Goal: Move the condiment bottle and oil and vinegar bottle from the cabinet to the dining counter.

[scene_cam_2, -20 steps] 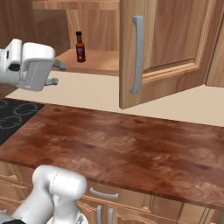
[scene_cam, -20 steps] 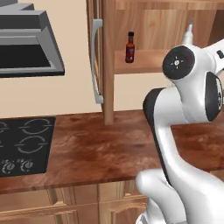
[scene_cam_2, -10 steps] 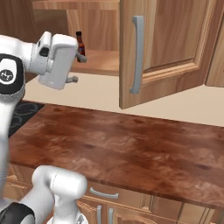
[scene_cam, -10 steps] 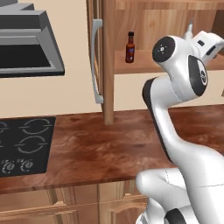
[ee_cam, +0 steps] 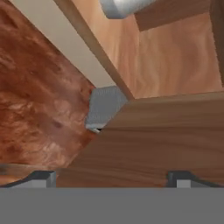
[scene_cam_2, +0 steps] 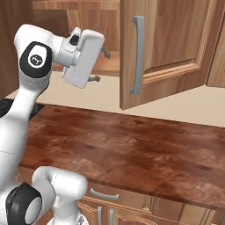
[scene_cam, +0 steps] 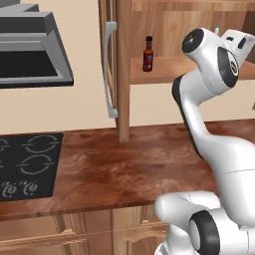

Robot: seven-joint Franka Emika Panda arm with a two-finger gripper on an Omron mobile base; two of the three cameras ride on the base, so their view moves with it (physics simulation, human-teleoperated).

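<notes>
End effector (ee_cam: 111,177) wide open, empty, nr cabinet (ee_cam: 175,131).

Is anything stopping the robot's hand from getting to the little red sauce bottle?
Nothing visible blocks it. The cabinet doors are swung open, the condiment bottle stands on the shelf, and the open gripper is raised at shelf height beside it.

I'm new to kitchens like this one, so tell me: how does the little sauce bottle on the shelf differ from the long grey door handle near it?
The condiment bottle is small, dark red-brown with a black cap; the door handle is far longer and plain grey. The bottle stands free on the cabinet shelf; the handle is fixed to an open door. Both stand upright.
</notes>
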